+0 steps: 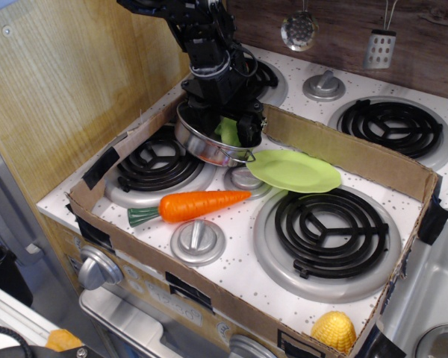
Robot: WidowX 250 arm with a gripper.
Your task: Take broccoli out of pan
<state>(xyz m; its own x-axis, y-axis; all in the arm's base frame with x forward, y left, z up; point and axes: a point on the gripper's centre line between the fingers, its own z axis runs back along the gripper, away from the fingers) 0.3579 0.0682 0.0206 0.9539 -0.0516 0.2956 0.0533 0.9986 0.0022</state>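
Observation:
The pan (201, 145), a small shiny steel pot, stands at the back left of the cardboard tray, on the edge of the left burner. The broccoli (228, 131), pale lime green, lies inside it, and only a narrow strip shows. My black gripper (228, 128) reaches down into the pan from above. Its two fingers (249, 128) stand on either side of the broccoli, close against it. The jaws look open around it, and I cannot see a firm grip. The arm hides most of the pan's inside.
A flat light-green plate (295, 171) lies just right of the pan. An orange carrot (196, 204) lies in front of it. Yellow corn (334, 330) sits at the front right corner. The cardboard tray wall (343, 153) runs behind. Stove knobs (198, 240) and burners (330, 230) fill the tray.

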